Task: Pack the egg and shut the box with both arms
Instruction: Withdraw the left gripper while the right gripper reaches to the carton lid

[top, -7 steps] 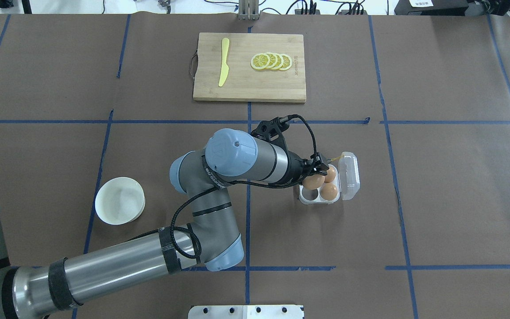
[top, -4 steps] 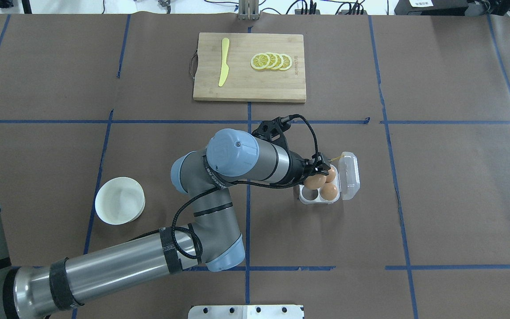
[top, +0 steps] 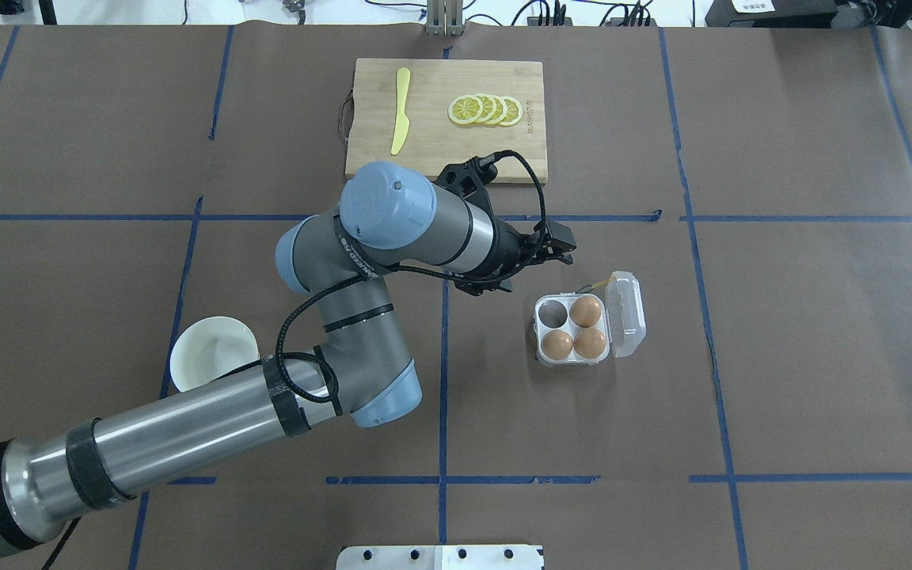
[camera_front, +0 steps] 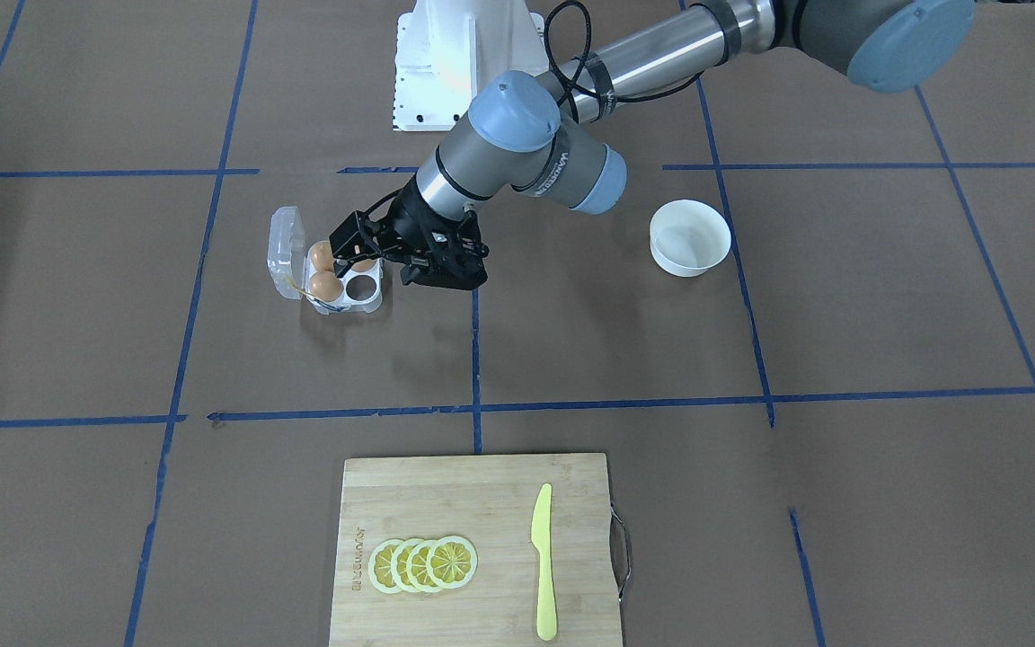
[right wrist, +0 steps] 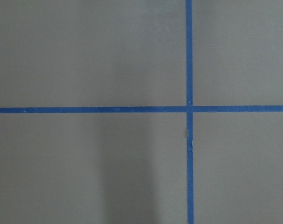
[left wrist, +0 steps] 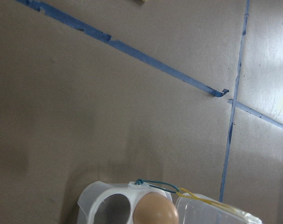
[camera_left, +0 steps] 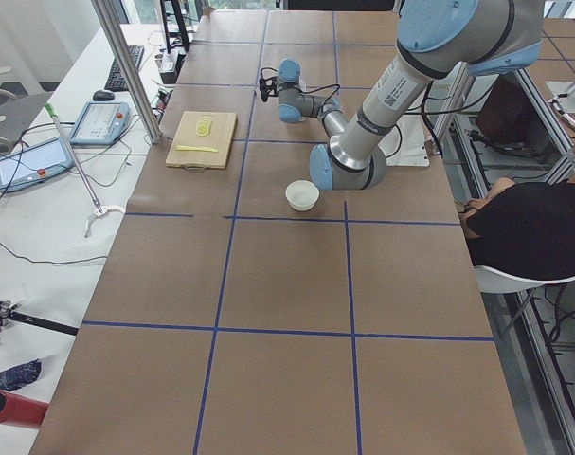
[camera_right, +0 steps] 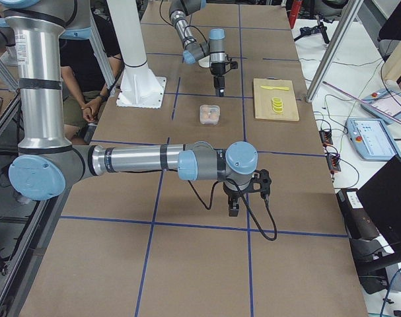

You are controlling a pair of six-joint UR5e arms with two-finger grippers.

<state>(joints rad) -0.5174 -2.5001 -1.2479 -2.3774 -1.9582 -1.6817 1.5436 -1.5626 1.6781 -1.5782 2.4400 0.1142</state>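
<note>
The clear box (top: pixel 541 358) lies open, its lid (top: pixel 627 313) folded out to the right with a yellow band (top: pixel 600 282) at the hinge end. Three eggs sit in its cells: one far right (top: pixel 585 310), one near left (top: pixel 557 343), one near right (top: pixel 590 343). The far left cell (top: pixel 552 313) is empty. My left gripper (top: pixel 560 246) is open and empty, raised above the box; it also shows in the front view (camera_front: pixel 349 248). The left wrist view shows one egg (left wrist: pixel 155 213) and the box rim (left wrist: pixel 92 198). My right gripper (camera_right: pixel 232 210) hangs over bare table, and it is open.
A wooden cutting board (top: pixel 503 154) with lemon slices (top: pixel 485 109) and a yellow knife (top: pixel 400 111) lies at the far middle. A white bowl (top: pixel 210 348) sits near left, partly under my left arm's elbow. The white pedestal (camera_front: pixel 459 63) stands at the robot's base.
My left gripper let go of the egg, which now sits in the box's near left cell. The gripper rose and drew back from the box.
</note>
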